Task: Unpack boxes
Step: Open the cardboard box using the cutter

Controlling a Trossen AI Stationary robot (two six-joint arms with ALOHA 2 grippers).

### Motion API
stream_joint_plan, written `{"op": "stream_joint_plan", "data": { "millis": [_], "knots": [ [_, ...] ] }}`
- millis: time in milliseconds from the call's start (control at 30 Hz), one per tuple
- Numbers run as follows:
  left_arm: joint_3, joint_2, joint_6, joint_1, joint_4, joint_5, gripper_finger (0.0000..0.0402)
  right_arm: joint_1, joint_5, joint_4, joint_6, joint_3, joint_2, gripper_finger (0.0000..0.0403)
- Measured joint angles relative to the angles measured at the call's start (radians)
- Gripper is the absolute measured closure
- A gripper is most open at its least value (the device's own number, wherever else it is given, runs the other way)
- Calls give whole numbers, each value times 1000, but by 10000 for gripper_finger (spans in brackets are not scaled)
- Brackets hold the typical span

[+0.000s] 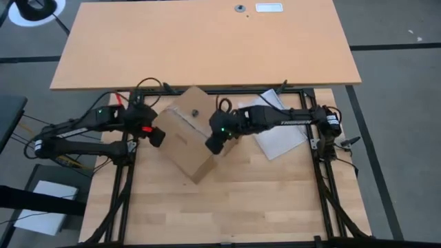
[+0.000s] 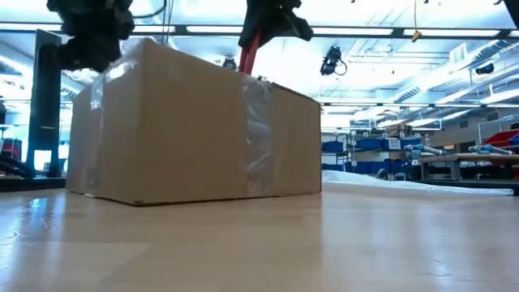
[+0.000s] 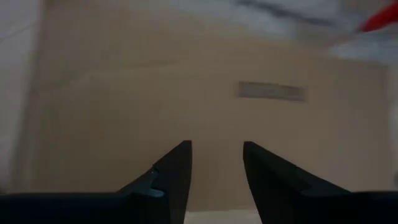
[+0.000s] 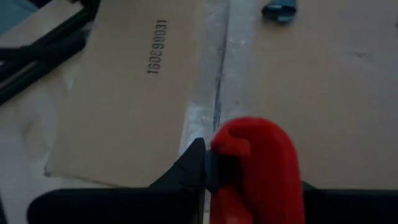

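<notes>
Carton point(image 1: 185, 140): mid-desk, sealed, between both arms. Tape seam point(image 4: 214, 93) runs straight ahead of right tool point(image 4: 208, 165), clamped on red cutter point(image 4: 258, 165), nearer. Left tool point(image 3: 216, 163): fingers apart, empty, at carton's side.

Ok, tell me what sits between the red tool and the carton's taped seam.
Nothing: in the right wrist view the red tool, clamped in the right gripper, hangs directly over the carton's taped seam.
</notes>
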Motion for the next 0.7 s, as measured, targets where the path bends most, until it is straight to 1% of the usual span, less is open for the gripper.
{"op": "stream_joint_plan", "data": {
  "millis": [100, 167, 267, 367, 467, 533, 600, 700],
  "knots": [
    [26, -11, -17, -15, 68, 4, 245, -23, 0, -3, -7, -2, -15, 345],
    [70, -13, 19, -16, 140, 5, 245, -29, 4, -5, -7, -3, -41, 345],
    [113, 1, 128, -16, 277, 3, 245, -32, 20, 0, 9, -2, -80, 345],
    [115, 32, 257, -14, 413, 2, 245, -30, 61, 1, 13, -2, -93, 345],
    [103, 96, 388, -14, 447, 1, 245, -31, 99, 7, 13, -2, -94, 345],
    [82, 157, 482, -14, 445, -6, 245, -31, 105, 15, 13, -2, -95, 345],
    [51, 221, 534, -14, 448, -37, 245, -29, 107, 36, 11, -2, -90, 345],
    [4, 306, 583, -13, 480, -78, 245, -17, 143, 64, 6, -2, -86, 345]
  ]
}}
